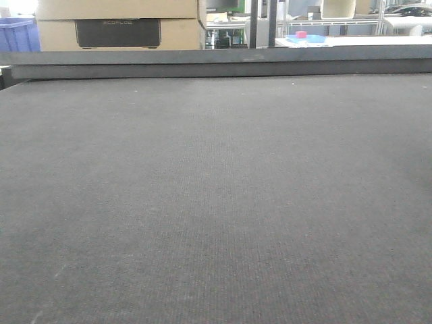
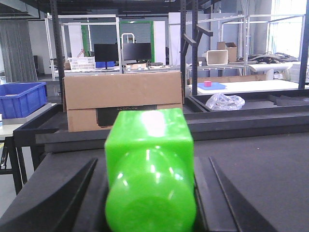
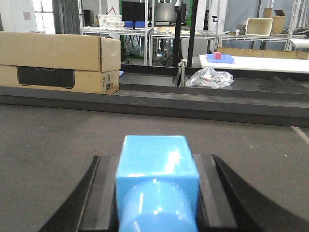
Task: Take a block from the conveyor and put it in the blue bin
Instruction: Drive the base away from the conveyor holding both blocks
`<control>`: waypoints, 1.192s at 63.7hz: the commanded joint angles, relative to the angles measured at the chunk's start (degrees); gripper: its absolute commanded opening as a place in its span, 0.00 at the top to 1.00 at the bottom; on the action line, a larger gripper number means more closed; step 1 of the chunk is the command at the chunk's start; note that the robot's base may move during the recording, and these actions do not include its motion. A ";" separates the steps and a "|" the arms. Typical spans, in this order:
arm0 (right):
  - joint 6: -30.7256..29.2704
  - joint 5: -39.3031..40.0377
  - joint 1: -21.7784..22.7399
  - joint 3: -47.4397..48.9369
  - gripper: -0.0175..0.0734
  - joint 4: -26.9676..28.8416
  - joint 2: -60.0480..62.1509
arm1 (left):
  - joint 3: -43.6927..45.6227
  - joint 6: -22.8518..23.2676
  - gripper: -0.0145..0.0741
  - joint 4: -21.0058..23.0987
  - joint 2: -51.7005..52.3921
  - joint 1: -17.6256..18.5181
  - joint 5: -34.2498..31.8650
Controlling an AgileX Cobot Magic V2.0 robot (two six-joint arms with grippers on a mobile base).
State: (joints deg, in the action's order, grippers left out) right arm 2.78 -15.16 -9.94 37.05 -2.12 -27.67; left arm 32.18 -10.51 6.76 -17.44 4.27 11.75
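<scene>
Green plastic fills the left wrist view: the green block [image 2: 147, 130] sits between the two dark fingers of my left gripper [image 2: 152, 160], and they press on both its sides. My right gripper [image 3: 155, 158] pinches the blue block [image 3: 154, 150] in the same way. Both blocks are over the conveyor [image 1: 216, 202]; whether they touch its grey woven belt, I cannot tell. In the front view the belt carries no block. Behind the belt runs the long dark rail [image 1: 216, 64], and behind the rail stands a cardboard box [image 2: 123, 99]. The blue bin [image 2: 21, 99] is left of this box, well apart from my left gripper. A crumpled plastic bag [image 2: 224, 101] lies behind the rail on the right.
</scene>
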 commanded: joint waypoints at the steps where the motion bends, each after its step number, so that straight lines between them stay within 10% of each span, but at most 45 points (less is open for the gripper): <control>1: -0.31 0.80 0.20 0.31 0.99 -0.13 0.38 | -0.10 -0.04 0.96 0.55 0.28 -0.09 -0.66; 76: -0.31 0.80 0.20 0.31 0.99 -0.13 0.38 | -0.10 -0.04 0.96 0.55 0.28 -0.09 -0.78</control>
State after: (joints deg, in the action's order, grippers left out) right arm 2.78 -15.24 -9.94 37.05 -2.12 -27.67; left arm 32.18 -10.51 6.76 -17.30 4.27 11.75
